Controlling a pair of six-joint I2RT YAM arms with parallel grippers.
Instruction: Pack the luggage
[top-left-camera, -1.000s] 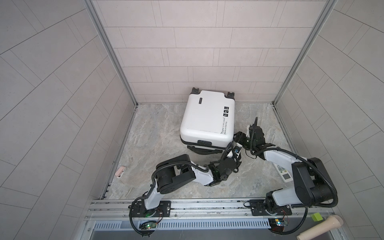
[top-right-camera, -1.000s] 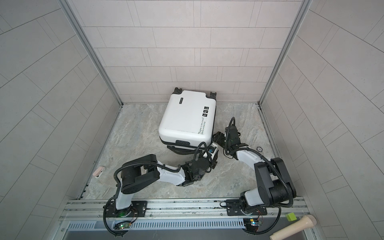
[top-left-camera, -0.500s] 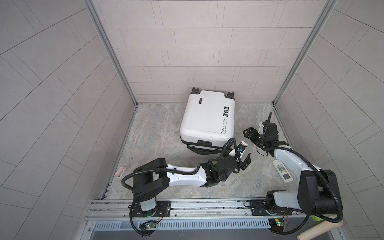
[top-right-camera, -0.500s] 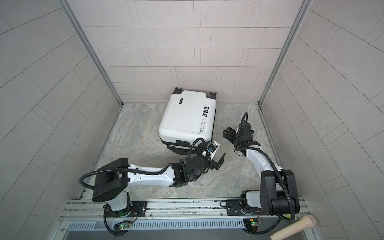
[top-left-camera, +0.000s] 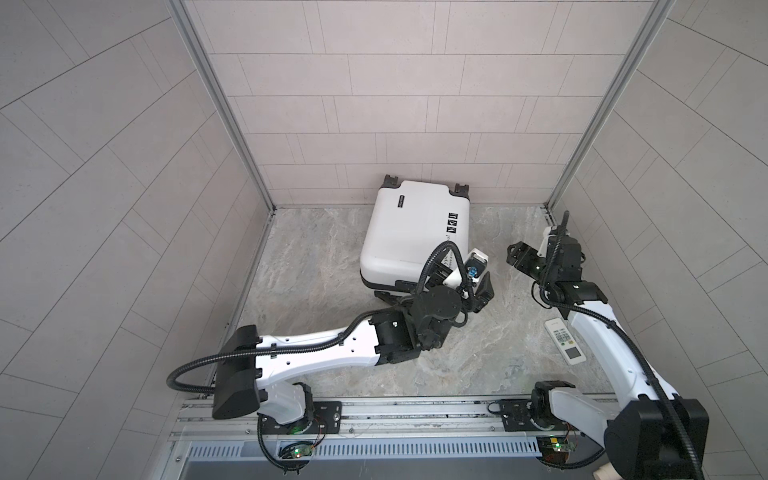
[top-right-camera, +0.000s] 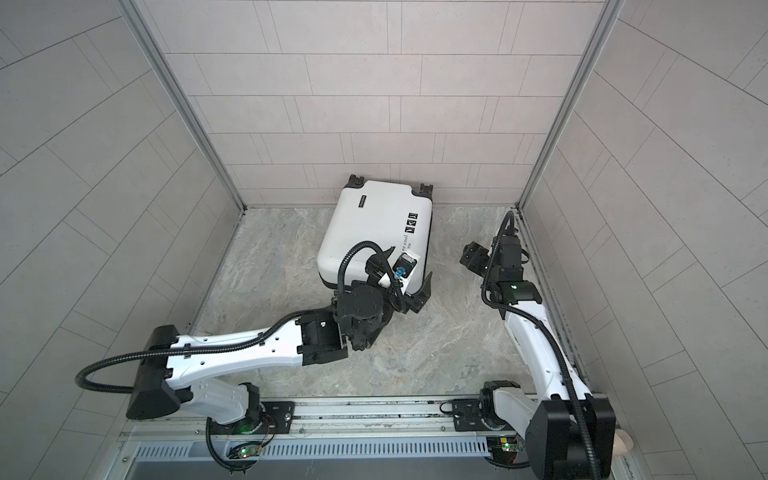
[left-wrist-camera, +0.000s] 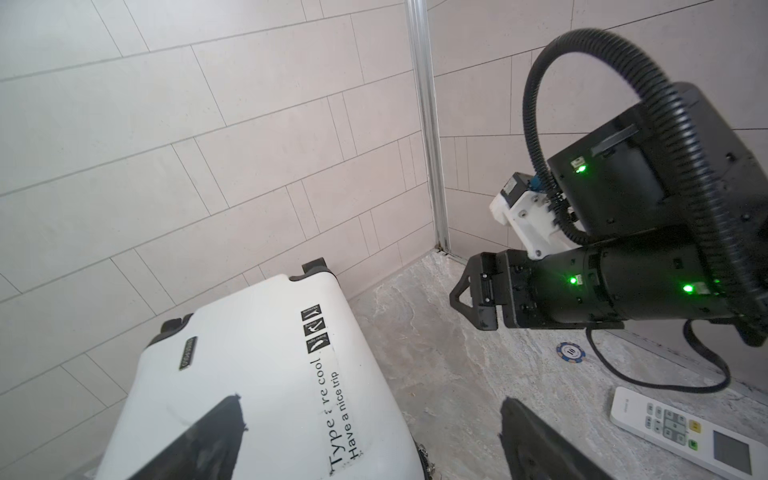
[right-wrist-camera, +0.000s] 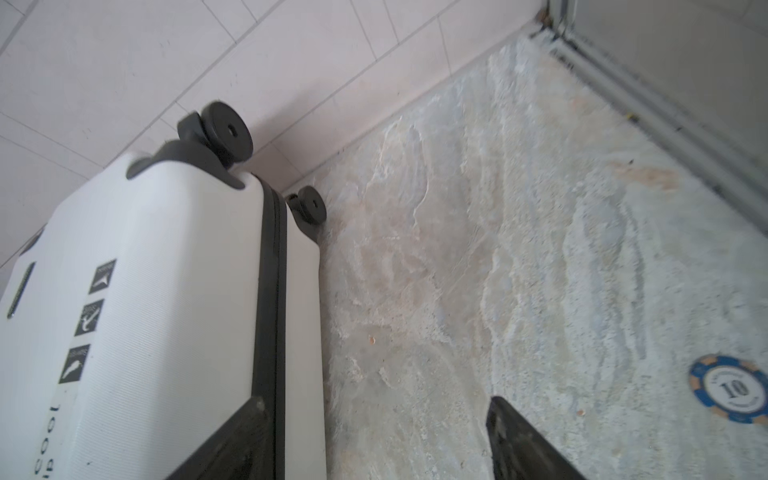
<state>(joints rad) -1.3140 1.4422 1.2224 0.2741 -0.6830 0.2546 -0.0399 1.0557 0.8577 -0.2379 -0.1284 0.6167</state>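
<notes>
The luggage (top-left-camera: 409, 232) (top-right-camera: 374, 232), a white hard-shell case with black wheels, lies shut and flat against the back wall. Its black zipper band (right-wrist-camera: 272, 299) runs along its side. My left gripper (top-left-camera: 463, 282) (left-wrist-camera: 371, 402) stands open at the case's near right corner. One finger shows over the shell (left-wrist-camera: 249, 374) and the other over the floor; it holds nothing. My right gripper (top-left-camera: 519, 255) (top-right-camera: 471, 255) (right-wrist-camera: 376, 401) is open and empty, to the right of the case and apart from it.
A white remote control (top-left-camera: 565, 347) (left-wrist-camera: 681, 432) lies on the stone floor by the right arm. A blue poker chip (left-wrist-camera: 571, 352) (right-wrist-camera: 729, 388) lies near the right wall. Tiled walls close in the back and both sides.
My left gripper has opened wide and its arm has stretched out higher. My right gripper has pulled back to the right, away from the case, and opened wider.
</notes>
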